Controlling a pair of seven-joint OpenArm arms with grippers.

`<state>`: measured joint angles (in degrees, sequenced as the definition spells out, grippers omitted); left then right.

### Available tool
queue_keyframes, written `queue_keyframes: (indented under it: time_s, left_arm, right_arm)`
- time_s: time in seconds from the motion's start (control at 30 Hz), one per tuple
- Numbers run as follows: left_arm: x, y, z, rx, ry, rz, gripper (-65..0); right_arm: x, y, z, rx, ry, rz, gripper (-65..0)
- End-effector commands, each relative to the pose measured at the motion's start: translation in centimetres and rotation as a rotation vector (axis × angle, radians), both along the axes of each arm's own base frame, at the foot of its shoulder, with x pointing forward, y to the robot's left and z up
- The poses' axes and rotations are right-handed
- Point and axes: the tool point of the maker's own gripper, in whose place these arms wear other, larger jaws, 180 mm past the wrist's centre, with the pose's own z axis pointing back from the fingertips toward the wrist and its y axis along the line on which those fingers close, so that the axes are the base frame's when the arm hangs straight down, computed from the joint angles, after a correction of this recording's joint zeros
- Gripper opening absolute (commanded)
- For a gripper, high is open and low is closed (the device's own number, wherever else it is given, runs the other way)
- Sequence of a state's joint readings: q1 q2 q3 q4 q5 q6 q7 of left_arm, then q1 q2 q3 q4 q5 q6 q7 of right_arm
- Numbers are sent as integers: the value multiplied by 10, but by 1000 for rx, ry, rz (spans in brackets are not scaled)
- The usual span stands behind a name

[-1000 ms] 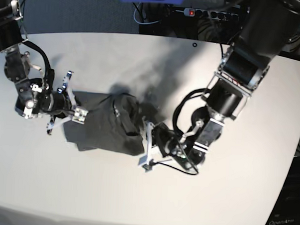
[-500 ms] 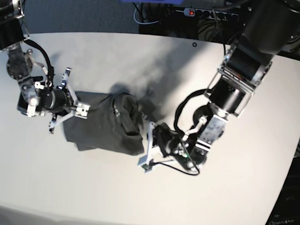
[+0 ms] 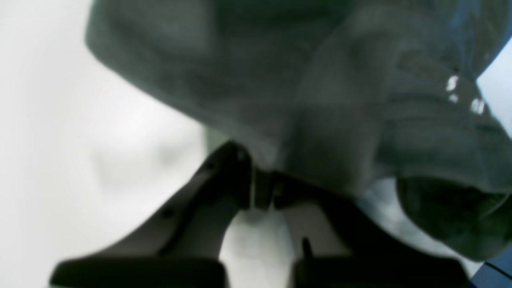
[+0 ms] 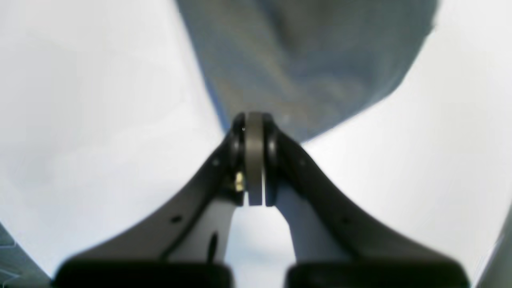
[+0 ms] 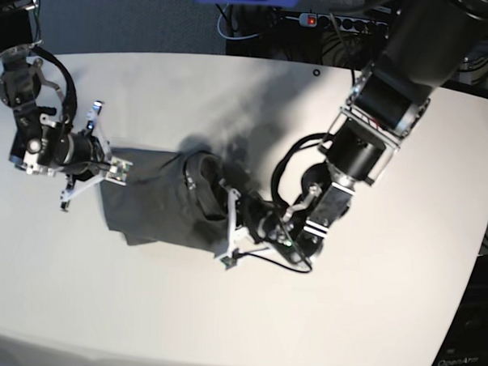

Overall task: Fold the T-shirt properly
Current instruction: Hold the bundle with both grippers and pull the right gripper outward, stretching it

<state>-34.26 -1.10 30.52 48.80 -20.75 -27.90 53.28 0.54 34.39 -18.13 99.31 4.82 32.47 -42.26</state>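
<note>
Roughly at the centre of the white tabletop (image 5: 222,312), slightly toward the side of the right arm, the dark grey T-shirt (image 5: 158,203) is seen lying in a bunched, partly folded heap. Its flatter part is spread toward the right gripper (image 5: 115,171), while a thicker, rumpled mound is raised at the end nearest the left gripper (image 5: 227,239).

By the right wrist view, the right gripper (image 4: 254,132) is shown with its jaws pressed together, a corner of the T-shirt (image 4: 312,60) being met at their tips; whether a thin layer of cloth is caught between them cannot be told from that blurred picture. In the base view that gripper is placed at the shirt's outer edge, well above the tabletop.

By the left wrist view, the left gripper (image 3: 262,184) is likewise shown clenched, with the folds of the T-shirt (image 3: 280,80) draped directly over the tips; a hem appears to be pinched there, though the blur leaves this uncertain. A small white printed mark (image 3: 464,94) is visible on the fabric near the upper right of that view. Across the far edge of the tabletop, a power strip (image 5: 340,23) with a red switch is seen among dark cables.
</note>
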Motion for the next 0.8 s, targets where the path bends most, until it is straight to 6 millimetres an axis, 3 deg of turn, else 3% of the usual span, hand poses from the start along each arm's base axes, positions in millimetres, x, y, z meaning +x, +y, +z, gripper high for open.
queue_keyframes:
  time_s: [0.0,0.13,0.4,0.67,0.77]
  left_arm:
    - [17,-10,22,-41,-55,-5,-631]
    - [23,-16,21,-65,-59,10,-631]
    - [29,-37,2,-47,-38,-3,-631]
    - [56,-48,14,-81,-136,3,-631]
    - [66,-49,23,-119,-168,26,-631]
  right_arm:
    - [9,-4,21,2,-61,1,-650]
    - [4,-21,31,-18,-80,-51,-650]
    - [-20,-35,23,-21,-51,-90,-650]
    - [-36,-55,17,-29,-28,-147,-650]
    - [-35,-52,18,-13,-39,-137,-650]
